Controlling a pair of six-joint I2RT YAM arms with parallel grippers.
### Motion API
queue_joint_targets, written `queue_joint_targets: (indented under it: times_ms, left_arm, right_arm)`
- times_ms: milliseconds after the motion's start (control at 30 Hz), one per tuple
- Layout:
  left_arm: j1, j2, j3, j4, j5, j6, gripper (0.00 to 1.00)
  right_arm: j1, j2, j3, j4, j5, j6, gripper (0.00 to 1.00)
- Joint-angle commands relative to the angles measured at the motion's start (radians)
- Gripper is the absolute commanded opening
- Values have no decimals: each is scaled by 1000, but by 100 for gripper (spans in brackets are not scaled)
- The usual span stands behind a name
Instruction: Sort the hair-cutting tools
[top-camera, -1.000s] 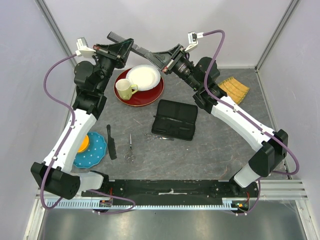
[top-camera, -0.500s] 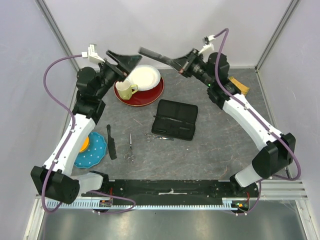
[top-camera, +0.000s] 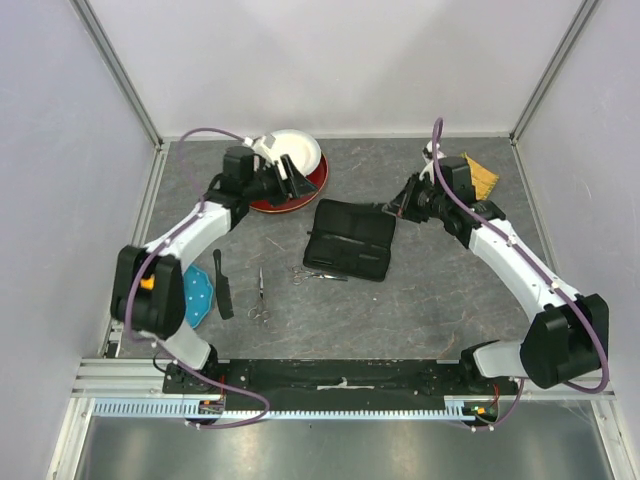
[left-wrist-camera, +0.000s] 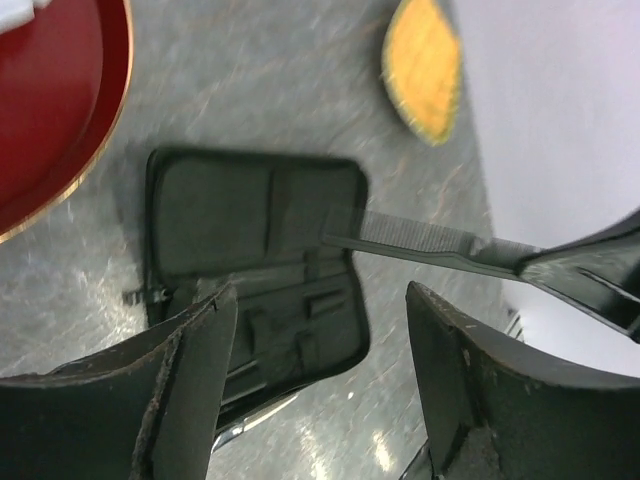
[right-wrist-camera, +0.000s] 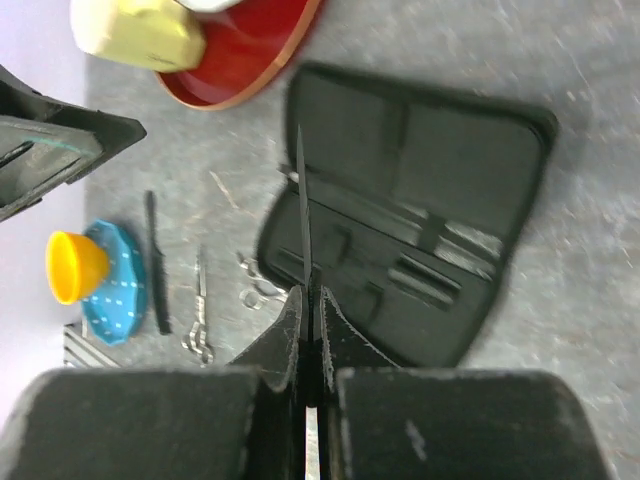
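**Comb held over the open case**

The right hand (right-wrist-camera: 305, 300) is clenched on a slim comb (right-wrist-camera: 302, 200). It holds the comb on edge above the open case (right-wrist-camera: 430, 200), probably so that it can go down into a slot there. The left hand (left-wrist-camera: 320, 320) is released and grasps nothing; it hovers near the red plate (left-wrist-camera: 60, 110). The scissors (top-camera: 259, 296), a second pair (top-camera: 318, 273) and the handled comb (top-camera: 222, 285) lie on the table (top-camera: 430, 300) beside the case, not yet sorted.

The right wrist view shows the held comb only as a thin line. The left wrist view shows its teeth and flat side. All three views show both grippers together.
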Motion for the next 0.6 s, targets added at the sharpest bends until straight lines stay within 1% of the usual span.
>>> queue_joint_targets:
  times_ms: [0, 33, 133, 167, 267, 467, 567]
  left_arm:
    - [-35, 111, 66, -53, 21, 70, 74]
    - [-39, 155, 74, -71, -4, 69, 73]
    - [-42, 225, 132, -122, -65, 55, 74]
    - [-42, 267, 164, -136, -79, 51, 75]
    - [-52, 323, 212, -159, -104, 47, 75]
    - [-75, 392, 279, -240, -174, 104, 75]
    - [-76, 415, 275, -243, -205, 119, 74]
  right_arm:
    - [-32, -51, -85, -21, 15, -56, 0]
    - [-36, -59, -114, -16, 20, -56, 0]
    - [-78, -88, -167, 24, 20, -50, 0]
    - [-96, -92, -177, 34, 20, -46, 0]
    - [-125, -98, -213, 79, 17, -43, 0]
    - [-173, -65, -292, 184, -21, -51, 0]
    - [-181, -43, -326, 238, -41, -53, 0]
